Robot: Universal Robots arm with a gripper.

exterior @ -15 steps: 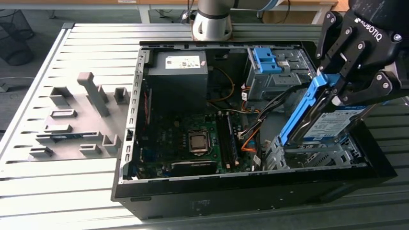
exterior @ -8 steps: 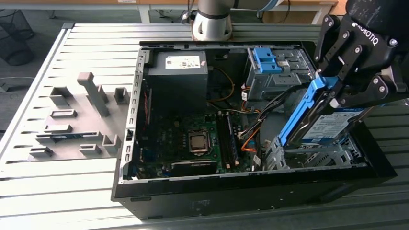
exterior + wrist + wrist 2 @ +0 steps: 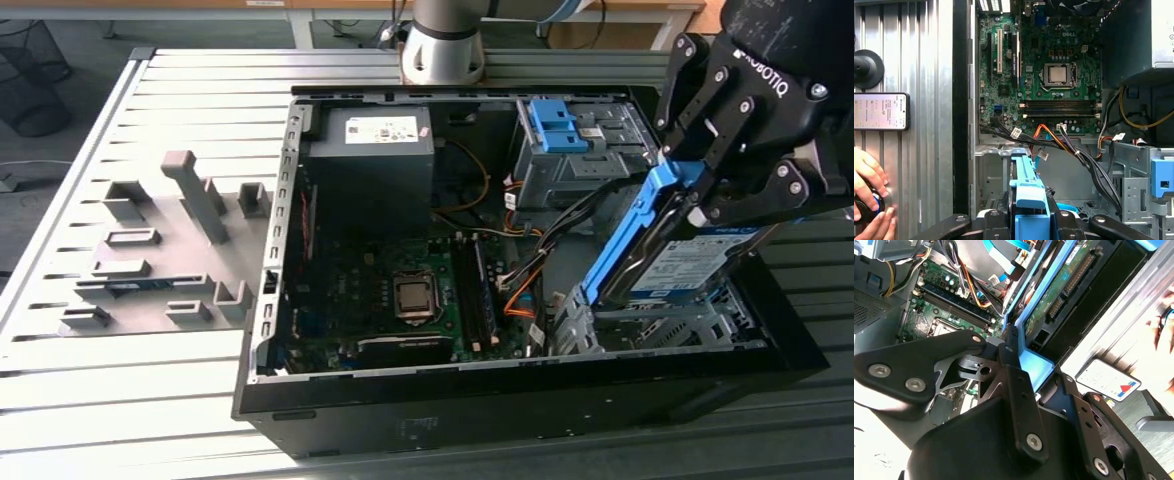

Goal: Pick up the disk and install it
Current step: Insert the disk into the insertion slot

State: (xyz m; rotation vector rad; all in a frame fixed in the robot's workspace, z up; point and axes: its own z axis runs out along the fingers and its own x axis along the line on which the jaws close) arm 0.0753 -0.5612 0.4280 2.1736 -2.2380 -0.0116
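Hand [image 3: 714, 200] clamped on the disk [image 3: 674, 255], gripping its blue rails, disk tilted on edge over the drive cage [image 3: 654, 325] at the open PC case [image 3: 534, 400] corner. Motherboard [image 3: 400, 290] beyond, spare blue bracket [image 3: 554, 125] further back. Case on slatted bench [image 3: 134, 380].

We see a robotics lab or workshop. An open computer case [image 3: 534, 380] sits on a slatted metal table [image 3: 134, 400]. Grey fixture blocks [image 3: 174, 260] occupy its edge at the exterior view's left.
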